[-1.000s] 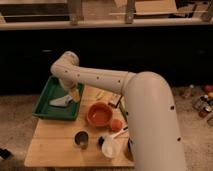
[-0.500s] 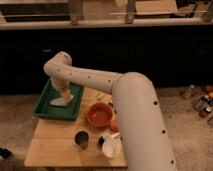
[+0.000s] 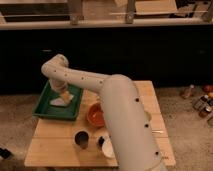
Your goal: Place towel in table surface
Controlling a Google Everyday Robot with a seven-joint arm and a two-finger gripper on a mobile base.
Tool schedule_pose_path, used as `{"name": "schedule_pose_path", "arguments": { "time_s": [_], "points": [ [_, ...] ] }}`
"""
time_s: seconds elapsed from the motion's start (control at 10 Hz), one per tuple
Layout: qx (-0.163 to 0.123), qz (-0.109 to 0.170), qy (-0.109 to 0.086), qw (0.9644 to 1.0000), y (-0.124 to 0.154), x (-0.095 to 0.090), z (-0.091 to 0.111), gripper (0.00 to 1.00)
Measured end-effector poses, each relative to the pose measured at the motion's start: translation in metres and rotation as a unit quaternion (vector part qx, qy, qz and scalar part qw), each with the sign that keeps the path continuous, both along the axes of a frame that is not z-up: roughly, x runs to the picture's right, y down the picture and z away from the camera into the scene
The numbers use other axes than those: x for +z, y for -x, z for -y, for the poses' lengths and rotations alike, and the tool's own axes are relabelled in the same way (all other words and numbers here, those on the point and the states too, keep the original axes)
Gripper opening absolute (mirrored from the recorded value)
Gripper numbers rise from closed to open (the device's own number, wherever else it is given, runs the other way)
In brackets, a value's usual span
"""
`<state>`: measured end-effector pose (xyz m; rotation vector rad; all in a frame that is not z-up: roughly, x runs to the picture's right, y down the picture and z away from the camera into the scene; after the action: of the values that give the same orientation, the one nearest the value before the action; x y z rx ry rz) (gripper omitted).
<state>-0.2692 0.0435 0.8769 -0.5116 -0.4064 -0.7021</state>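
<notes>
A white towel (image 3: 60, 102) lies inside a green tray (image 3: 46, 111) at the left end of the wooden table (image 3: 55, 150). My gripper (image 3: 65, 94) hangs from the white arm, which bends over the tray. It is above the tray, over the towel's upper right edge. I cannot tell whether it touches the towel. The arm hides part of the table's middle.
An orange bowl (image 3: 94, 115) sits right of the tray. A dark cup (image 3: 81, 140) and a white cup (image 3: 107, 148) stand near the table's front edge. Bottles (image 3: 200, 102) stand on the floor at the right. A dark counter runs behind the table.
The arm's upper bend has swung to the left and further over the tray. The gripper has moved left and down towards the towel in the tray. The towel has not left the tray.
</notes>
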Motion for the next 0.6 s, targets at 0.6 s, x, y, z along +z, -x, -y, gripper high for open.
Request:
{"name": "schedule_pose_path", "arguments": {
  "time_s": [0.6],
  "points": [
    [0.002,-0.006,0.023,0.9997,-0.001,0.033,-0.004,0.8]
  ]
}}
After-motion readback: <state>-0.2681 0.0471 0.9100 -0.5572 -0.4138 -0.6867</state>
